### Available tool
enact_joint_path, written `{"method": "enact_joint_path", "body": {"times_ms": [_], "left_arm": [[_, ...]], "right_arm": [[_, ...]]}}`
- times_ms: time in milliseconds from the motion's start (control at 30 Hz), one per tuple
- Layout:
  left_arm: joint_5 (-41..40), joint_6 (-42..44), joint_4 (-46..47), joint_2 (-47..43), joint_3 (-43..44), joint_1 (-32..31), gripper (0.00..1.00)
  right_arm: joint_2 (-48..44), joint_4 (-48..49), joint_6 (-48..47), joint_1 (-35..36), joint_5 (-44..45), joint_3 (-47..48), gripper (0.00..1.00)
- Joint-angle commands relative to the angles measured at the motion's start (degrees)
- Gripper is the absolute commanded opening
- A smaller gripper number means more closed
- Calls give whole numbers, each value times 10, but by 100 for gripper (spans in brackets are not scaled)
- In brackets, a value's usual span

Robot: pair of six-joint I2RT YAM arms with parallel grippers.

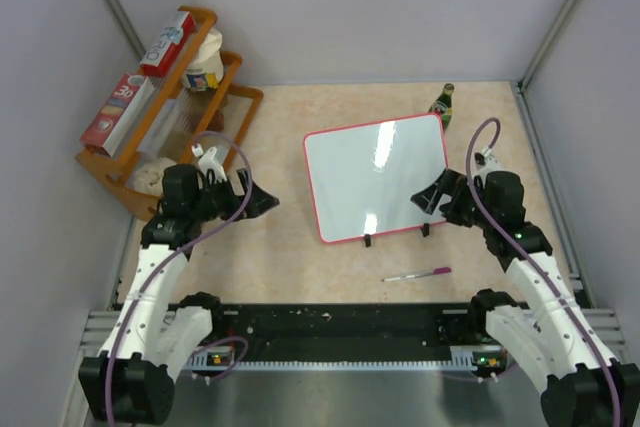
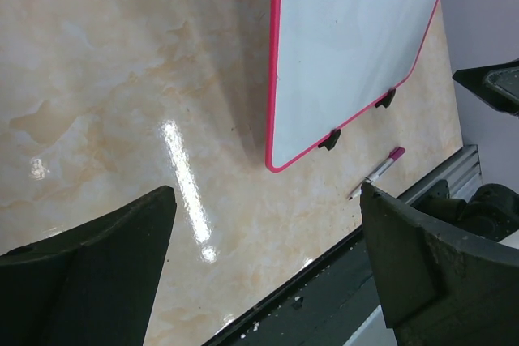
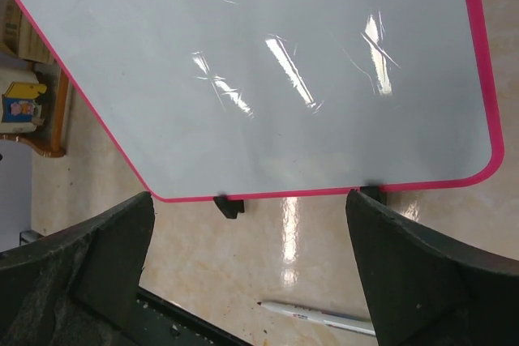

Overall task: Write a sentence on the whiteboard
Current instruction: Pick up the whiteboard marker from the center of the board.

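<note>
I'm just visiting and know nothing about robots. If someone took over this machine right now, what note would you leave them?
Left gripper: open, empty, over the table left of the whiteboard.
Right gripper: open, empty, by the whiteboard's near right corner.
Whiteboard: mid-table, blank.
Pen: lying on the table in front of the board, untouched.
Done: nothing written yet.
Left: pick up the pen and write the sentence.

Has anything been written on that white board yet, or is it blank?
Blank. The whiteboard shows only light reflections in all three views; the pen lies on the table near it.
</note>
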Motion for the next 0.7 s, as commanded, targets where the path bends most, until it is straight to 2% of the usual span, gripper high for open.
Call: {"method": "enact_joint_path", "body": {"times_ms": [0, 133, 200, 333, 567, 667], "left_arm": [[15, 7, 38, -8, 20, -26, 98], [-41, 7, 60, -7, 24, -135, 98], [-108, 9, 61, 17, 43, -223, 98], [-167, 7, 84, 85, 75, -353, 98], [-283, 64, 107, 267, 187, -563, 96], [-313, 101, 108, 361, 243, -626, 89]], "right_arm": [[8, -15, -9, 6, 15, 44, 99], [26, -18, -18, 6, 23, 55, 99], [29, -21, -20, 6, 29, 58, 99], [29, -30, -27, 5, 45, 59, 99], [49, -67, -55, 5, 104, 73, 99], [46, -73, -56, 5, 118, 69, 99]]}}
